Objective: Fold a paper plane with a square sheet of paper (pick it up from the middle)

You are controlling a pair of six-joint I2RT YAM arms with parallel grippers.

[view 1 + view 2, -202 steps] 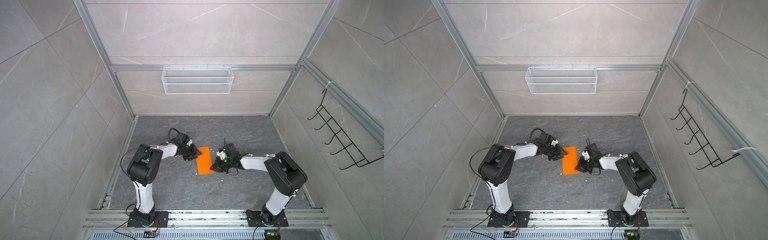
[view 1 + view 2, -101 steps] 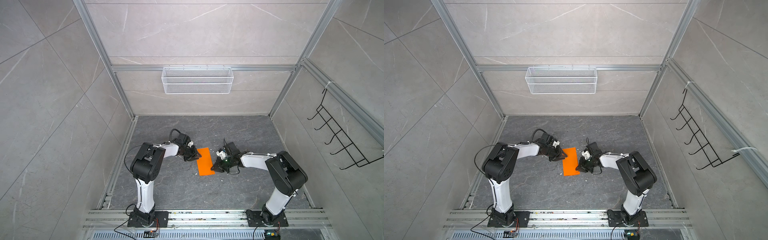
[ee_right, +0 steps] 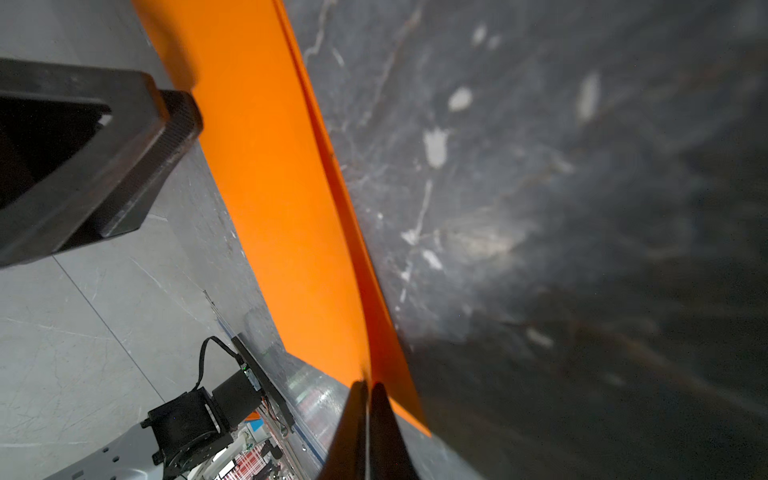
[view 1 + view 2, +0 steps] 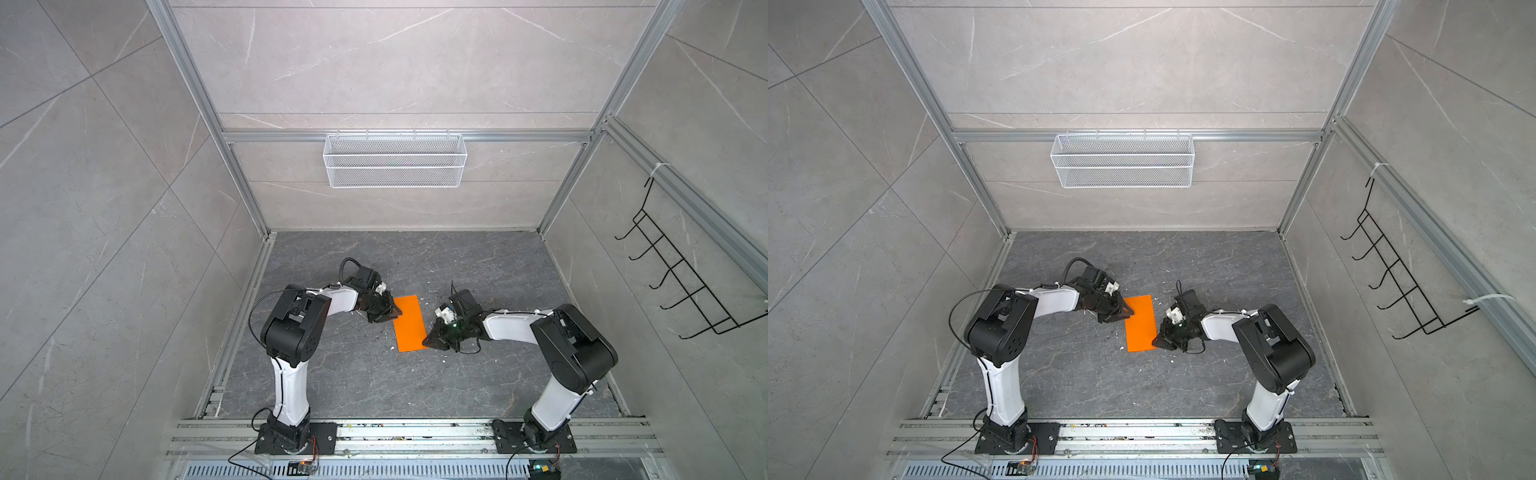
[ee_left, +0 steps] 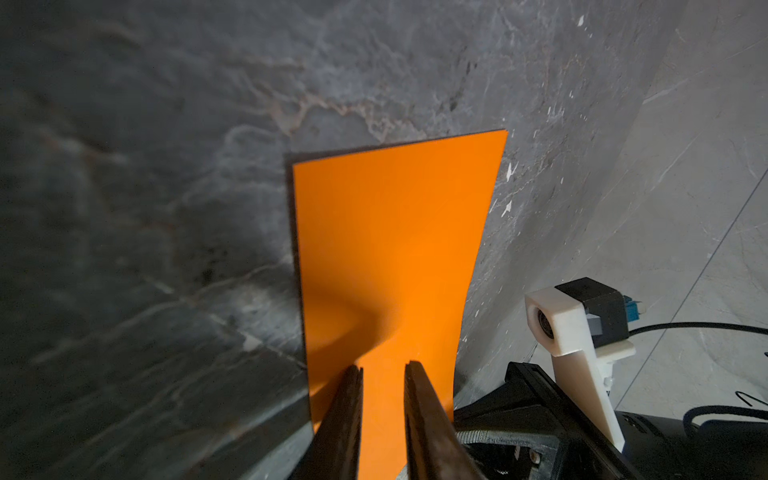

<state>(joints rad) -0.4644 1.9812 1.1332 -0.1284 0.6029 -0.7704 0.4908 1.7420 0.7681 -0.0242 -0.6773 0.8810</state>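
Two layers: the square sheet of paper [image 4: 409, 323], folded to a strip, lies mid-frame. Left gripper [image 4: 395, 312] jaws slightly apart at its upper-left edge; right gripper [image 4: 428, 341] closed at lower-right edge, grip unconfirmed. Risk: uneven pull skews layers, crooked crease.

links: white shells [image 4: 291, 386] | joints: black housings [image 4: 291, 332] | cables: black [image 4: 249, 318] | jaws: dark

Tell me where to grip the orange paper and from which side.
Grip the paper at its long edge on the right hand's side, coming in low from that side. It lies folded into a flat rectangle on the floor, but the right wrist view shows two layers there, slightly parted and curling up, so a finger could probably slip under.
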